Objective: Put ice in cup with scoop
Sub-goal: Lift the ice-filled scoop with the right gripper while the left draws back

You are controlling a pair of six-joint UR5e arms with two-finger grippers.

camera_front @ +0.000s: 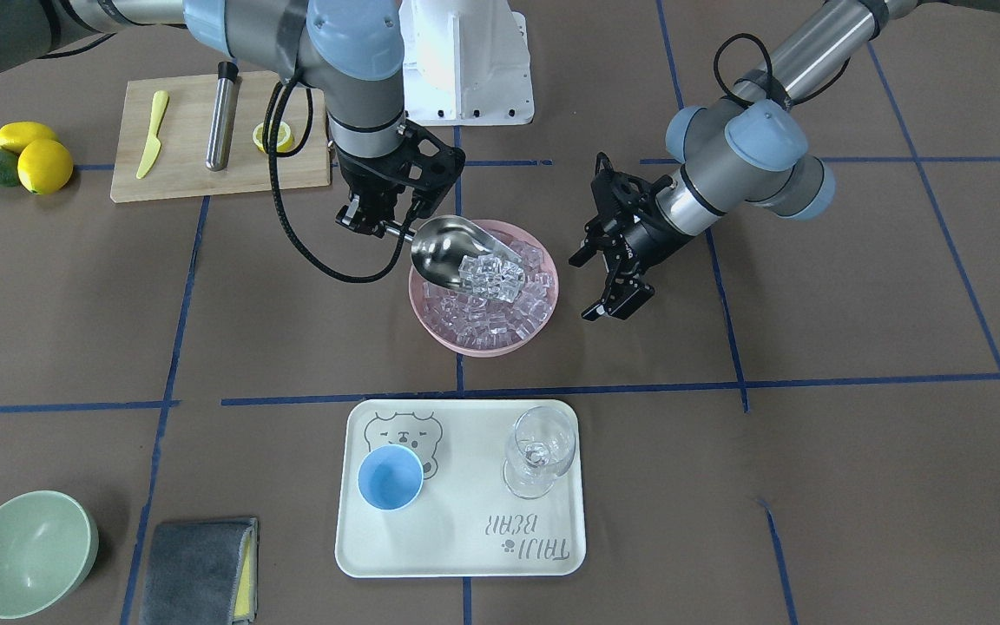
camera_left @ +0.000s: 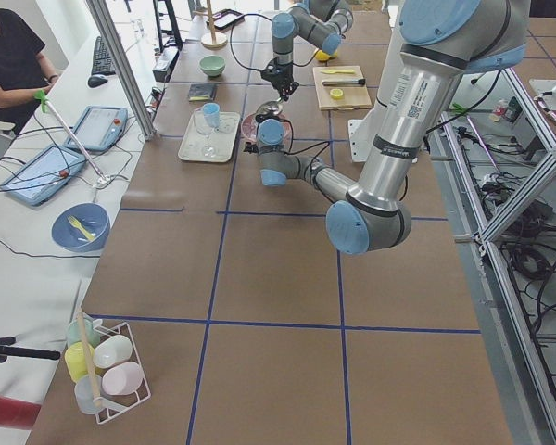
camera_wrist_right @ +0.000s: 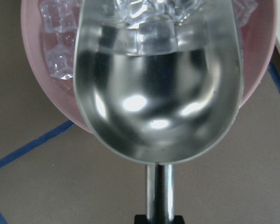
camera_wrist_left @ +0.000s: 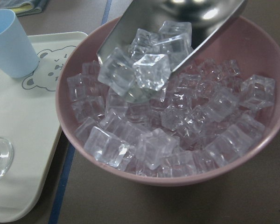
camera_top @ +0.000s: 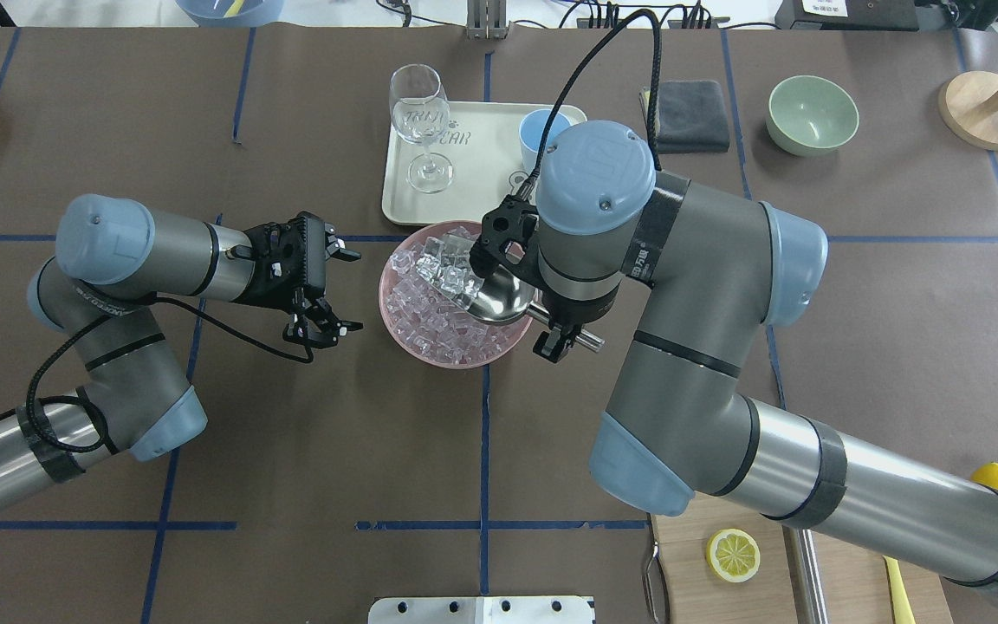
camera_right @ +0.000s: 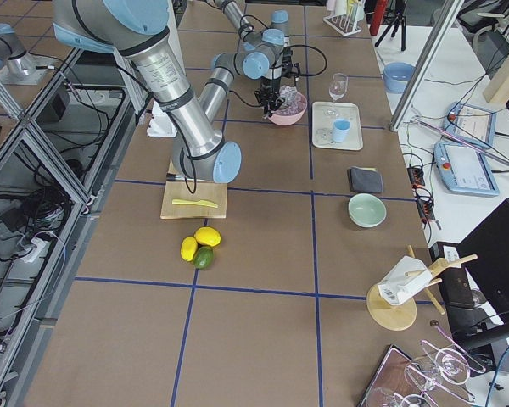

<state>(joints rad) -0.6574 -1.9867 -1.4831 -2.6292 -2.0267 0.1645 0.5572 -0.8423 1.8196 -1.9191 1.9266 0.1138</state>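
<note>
Grey cloth (camera_front: 198, 569), blue cup (camera_front: 390, 476), blue-taped brown table (camera_front: 812, 486)

**Arm Hardware: Appearance as Observed**

Left arm (camera_top: 118, 260) and right arm (camera_top: 698, 286): silver-grey tubular links, rounded light-blue joint caps, black bands ringing the forearms. The right arm's large cap shows small screw heads and an embossed logo, with white lettering on the black ring beneath. A black cable (camera_top: 657, 87) loops to each wrist. Left gripper (camera_top: 345, 292) and right gripper (camera_front: 376, 227): black, skeletal frames. White base (camera_front: 465, 69), holes along its edge.
</note>
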